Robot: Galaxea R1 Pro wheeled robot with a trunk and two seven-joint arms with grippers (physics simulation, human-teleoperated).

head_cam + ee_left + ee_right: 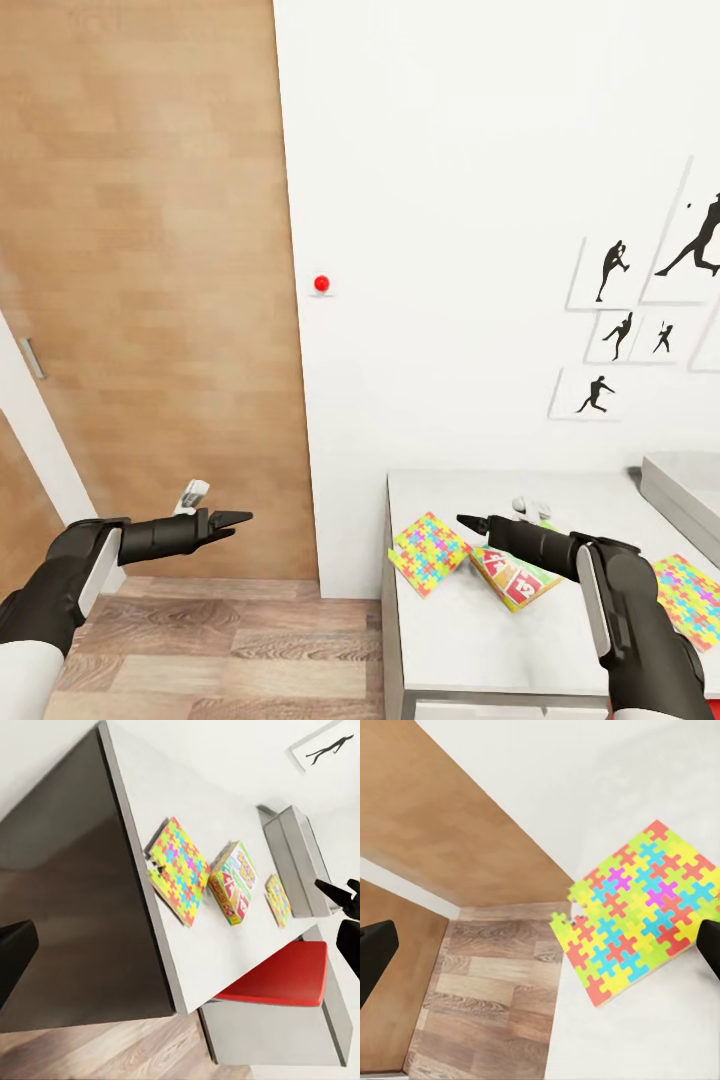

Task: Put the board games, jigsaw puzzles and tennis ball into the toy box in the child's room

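Note:
On the white table (470, 640) lie a jigsaw puzzle (428, 552) near the left corner, the tilted Skip-Bo board game (515, 580) beside it, and a second jigsaw puzzle (690, 600) at the right. The grey toy box (685, 495) stands at the far right. My right gripper (470, 522) hovers open above the table between the first jigsaw puzzle (641, 922) and the board game (234, 881). My left gripper (235, 520) is open over the floor, left of the table and holding nothing. The tennis ball and the bed are out of view.
A brown wooden door (150, 280) fills the left. The white wall carries a red knob (321, 284) and baseball silhouette pictures (610, 270). Wood-plank floor (230, 650) lies left of the table. A red chair seat (289, 975) sits tucked at the table's front.

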